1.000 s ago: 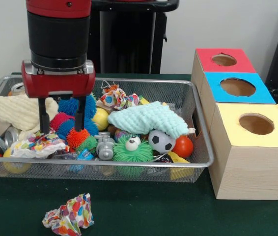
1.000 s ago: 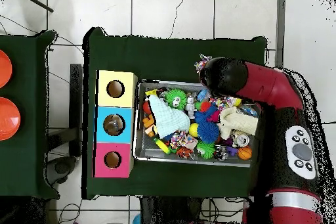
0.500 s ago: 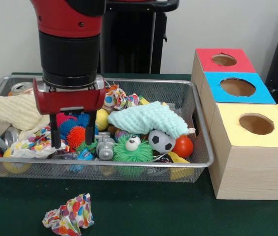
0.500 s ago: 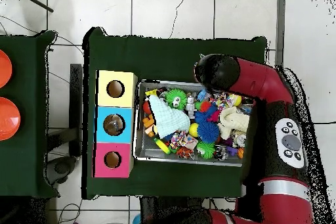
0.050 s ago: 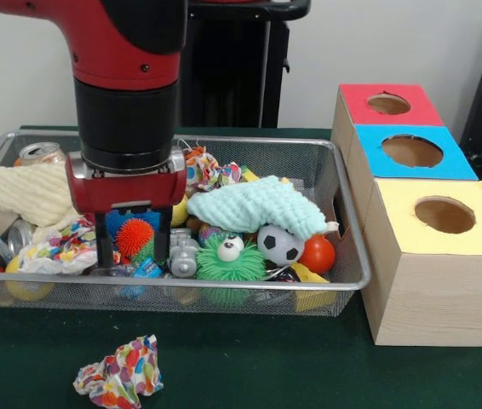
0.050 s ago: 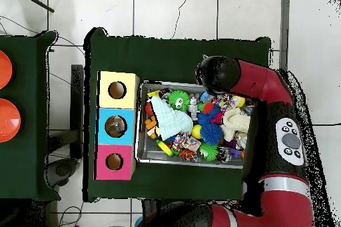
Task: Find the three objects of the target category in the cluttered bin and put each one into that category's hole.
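Observation:
My gripper (image 5: 133,256) hangs open above the wire bin (image 5: 224,285), near its front wall. One finger stands on each side of an orange spiky ball (image 5: 134,234). A blue spiky ball (image 5: 120,220) lies just behind it, and a green spiky ball with an eye (image 5: 228,256) sits to its right. In the overhead view the arm's wrist (image 6: 216,74) covers the gripper and that corner of the bin (image 6: 141,151). The three boxes have round holes: red (image 5: 387,104), blue (image 5: 411,151), yellow (image 5: 444,215).
The bin also holds a mint cloth (image 5: 254,206), a cream cloth (image 5: 20,192), a soccer ball (image 5: 279,244), a red ball (image 5: 318,253), a grey toy (image 5: 181,254), crumpled paper (image 5: 64,251) and cans (image 5: 38,153). Another crumpled paper (image 5: 120,372) lies on the table in front.
The arm has moved right and toward the bin's front wall and come lower. Its fingers, earlier around the blue and pink spiky balls, now straddle the orange one.

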